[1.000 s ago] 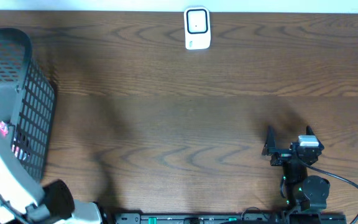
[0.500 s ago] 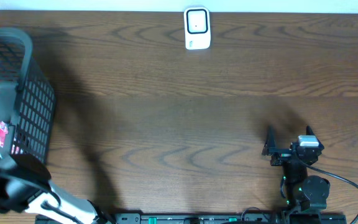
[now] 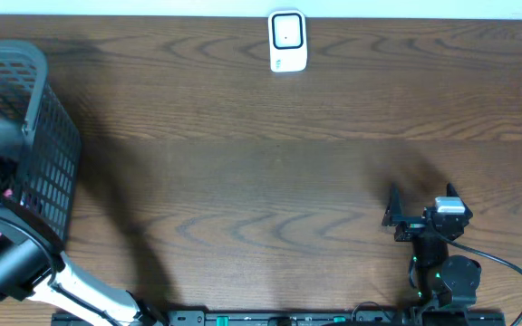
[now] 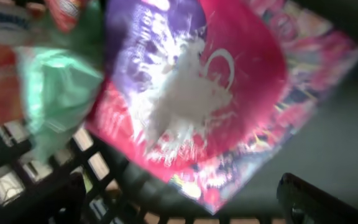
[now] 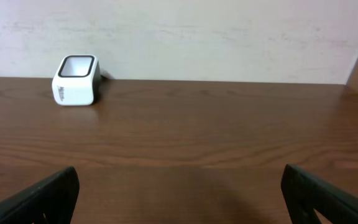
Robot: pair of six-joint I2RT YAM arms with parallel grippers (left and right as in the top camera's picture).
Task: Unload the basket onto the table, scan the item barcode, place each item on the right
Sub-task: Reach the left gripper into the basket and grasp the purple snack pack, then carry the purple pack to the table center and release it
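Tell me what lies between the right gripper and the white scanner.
Nothing: only bare tabletop separates the right gripper from the scanner, clearest in the right wrist view.

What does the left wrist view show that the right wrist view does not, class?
Left wrist only: a glossy pink-and-purple snack packet, a pale green packet, the black plastic grid basket. Right wrist only: the white box-shaped scanner on the brown wooden table, a pale wall. Both: the view's own gripper, open, at the bottom corners: left gripper, right gripper.

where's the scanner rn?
The white scanner stands at the far edge of the table, top centre in the overhead view, with nothing beside it; the basket is far off at the left edge.
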